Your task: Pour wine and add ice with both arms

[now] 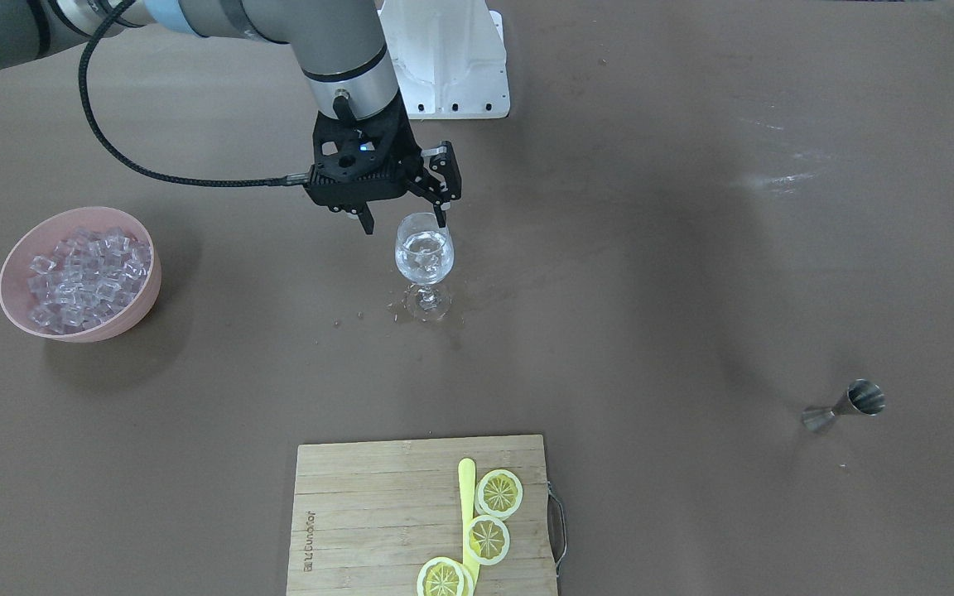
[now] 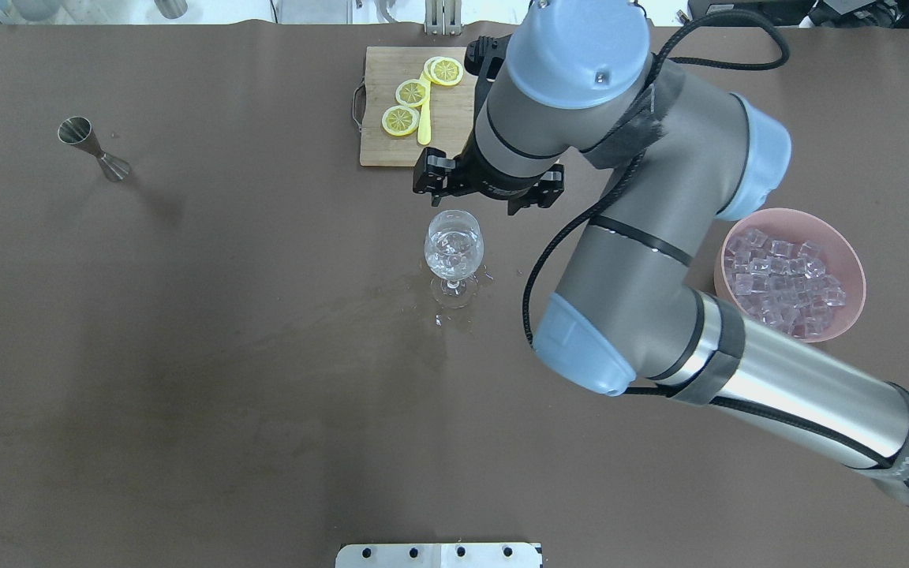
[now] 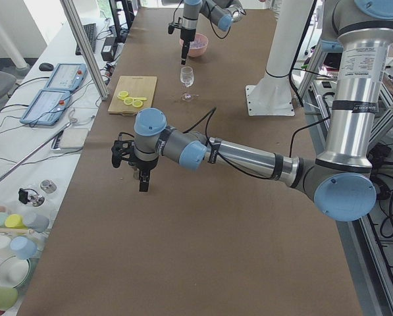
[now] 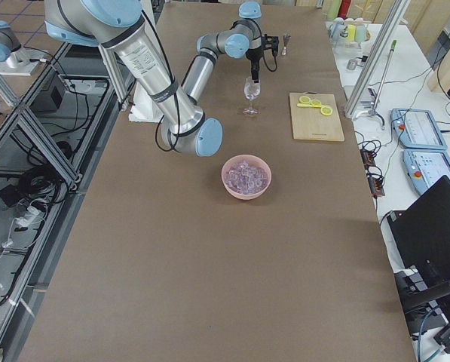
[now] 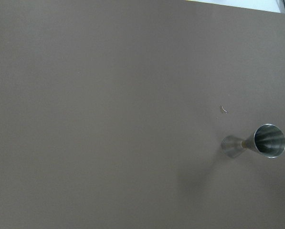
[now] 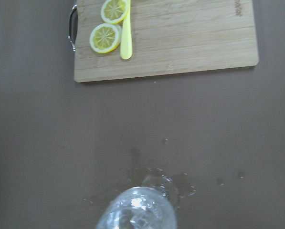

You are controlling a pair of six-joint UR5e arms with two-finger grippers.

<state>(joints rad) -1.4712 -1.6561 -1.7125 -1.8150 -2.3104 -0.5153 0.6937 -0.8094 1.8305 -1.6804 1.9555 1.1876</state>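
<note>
Two fingers of the right gripper (image 1: 405,219) stand spread, holding nothing, directly above the glass (image 1: 425,248). One tip looks level with the rim and may be touching it. The glass holds the wine (image 1: 423,266) and a few cubes. The rest of the ice (image 1: 88,277) is heaped in the pink bowl (image 1: 9,273), well off to the right.

A sideways exit could catch the rim and topple the stemmed glass, all the more easily because droplets (image 1: 398,313) wet the tabletop (image 1: 609,331) around its foot. Rising straight up looks safest.

The cutting board (image 1: 361,497) on the far side and the jigger (image 1: 845,407) to the left both stand well apart from the glass. Whether the left gripper (image 3: 142,184) has its fingers spread or closed, I cannot tell.
</note>
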